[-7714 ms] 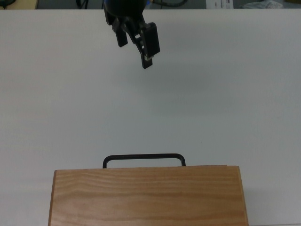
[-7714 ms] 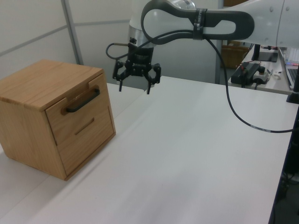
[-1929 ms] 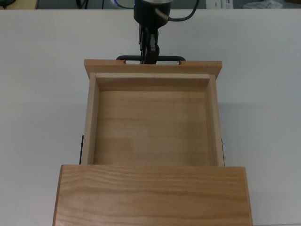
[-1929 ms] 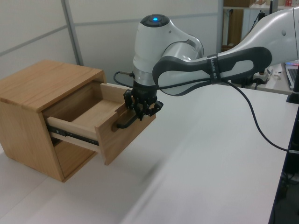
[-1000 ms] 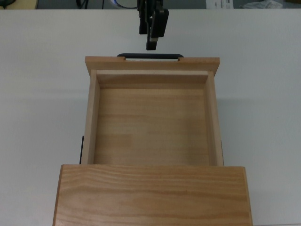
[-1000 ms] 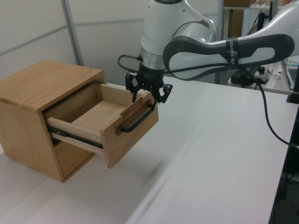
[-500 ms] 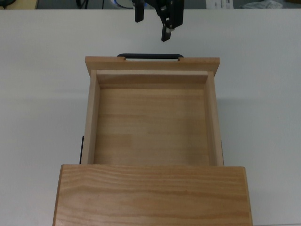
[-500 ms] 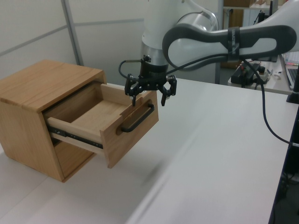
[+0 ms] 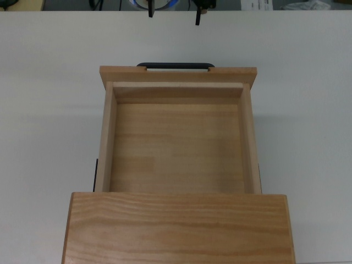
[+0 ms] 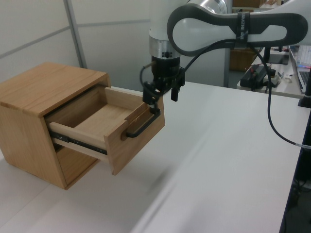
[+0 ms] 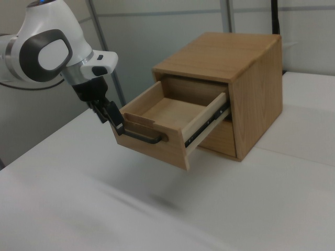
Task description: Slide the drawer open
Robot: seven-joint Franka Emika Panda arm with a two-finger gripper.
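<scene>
Drawer (image 10: pixel 114 130) pulled out
End effector (image 10: pixel 162 93) spread and empty, in front of and higher than the black handle (image 10: pixel 143 127), not touching it.

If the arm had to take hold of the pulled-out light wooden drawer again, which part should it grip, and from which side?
On the light wooden drawer, grip the thin black metal bar handle at mid-span, probably coming from in front of the panel. The bar stands off the panel, leaving a gap for one finger behind it.
</scene>
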